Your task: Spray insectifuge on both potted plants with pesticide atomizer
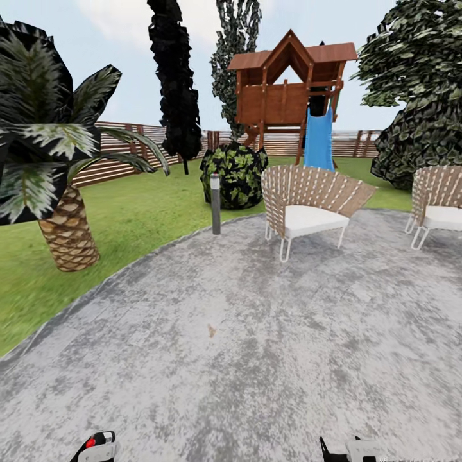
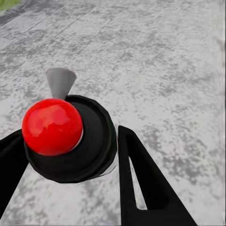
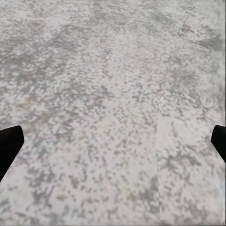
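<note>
**Atomizer in the left gripper, robot standing on open paving**

The pesticide atomizer (image 2: 96, 141) sits between the two black fingers of the left gripper (image 2: 70, 143), which press in on its dark round body from both sides. The left wrist camera looks at it end-on: a red ball on top, a black disc beneath it, and a grey cone-shaped nozzle pointing away from the wrist over the ground. Its long axis seems to run roughly along the camera's line of sight, so its length cannot be judged.

The right gripper (image 3: 113, 141) is spread wide and empty, with its fingertips at opposite edges of the right wrist view above bare stone.

The head view shows both grippers low and close to the robot, over a broad grey paved patio (image 1: 244, 333) with open room ahead. The patio's curved edge meets the lawn (image 1: 141, 218) to the left. A palm (image 1: 61, 224) stands on the grass, and a short bollard light (image 1: 215, 204) stands at the edge. Behind the light is a rounded dark bush (image 1: 236, 174). Two wicker chairs (image 1: 311, 202) stand ahead and to the right.

Which way the potted plants lie cannot be told from here. The next move is probably to drive or turn to search the grass.
</note>
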### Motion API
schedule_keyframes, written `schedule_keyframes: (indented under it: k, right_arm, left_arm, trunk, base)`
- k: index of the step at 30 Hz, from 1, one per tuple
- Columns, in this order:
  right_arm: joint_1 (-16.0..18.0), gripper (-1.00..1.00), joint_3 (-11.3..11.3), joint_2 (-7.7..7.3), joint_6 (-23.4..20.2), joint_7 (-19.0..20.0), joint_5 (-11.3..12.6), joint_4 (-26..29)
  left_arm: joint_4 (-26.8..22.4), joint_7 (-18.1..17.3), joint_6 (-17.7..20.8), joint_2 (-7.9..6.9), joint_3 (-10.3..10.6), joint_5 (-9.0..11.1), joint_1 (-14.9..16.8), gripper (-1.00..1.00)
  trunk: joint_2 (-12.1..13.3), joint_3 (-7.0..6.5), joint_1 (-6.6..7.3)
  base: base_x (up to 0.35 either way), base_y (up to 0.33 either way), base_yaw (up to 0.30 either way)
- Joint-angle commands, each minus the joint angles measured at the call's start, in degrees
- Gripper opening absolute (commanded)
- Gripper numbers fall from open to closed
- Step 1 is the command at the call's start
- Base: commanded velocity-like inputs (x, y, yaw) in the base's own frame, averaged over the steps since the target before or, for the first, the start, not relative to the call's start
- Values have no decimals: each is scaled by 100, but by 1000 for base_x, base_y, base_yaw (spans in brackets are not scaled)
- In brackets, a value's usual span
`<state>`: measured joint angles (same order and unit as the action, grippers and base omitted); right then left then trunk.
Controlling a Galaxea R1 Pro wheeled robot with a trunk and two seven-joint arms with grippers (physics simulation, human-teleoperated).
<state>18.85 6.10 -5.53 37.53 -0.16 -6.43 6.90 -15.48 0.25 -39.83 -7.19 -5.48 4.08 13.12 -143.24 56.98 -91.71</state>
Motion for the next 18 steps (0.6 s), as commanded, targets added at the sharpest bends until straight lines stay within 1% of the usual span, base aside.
schedule_keyframes:
  k: [1,18]
  right_arm:
    - [5,100,49,1,17,-2,-60,-8]
    - [5,100,49,8,17,-6,-60,-13]
  left_arm:
    - [2,-3,-16,-2,14,40,2,-100]
    - [2,-1,-24,-2,18,40,4,-100]
  trunk:
    - [0,-18,4]
    - [681,-323,377]
  base:
    - [0,0,-276]
    - [0,0,-276]
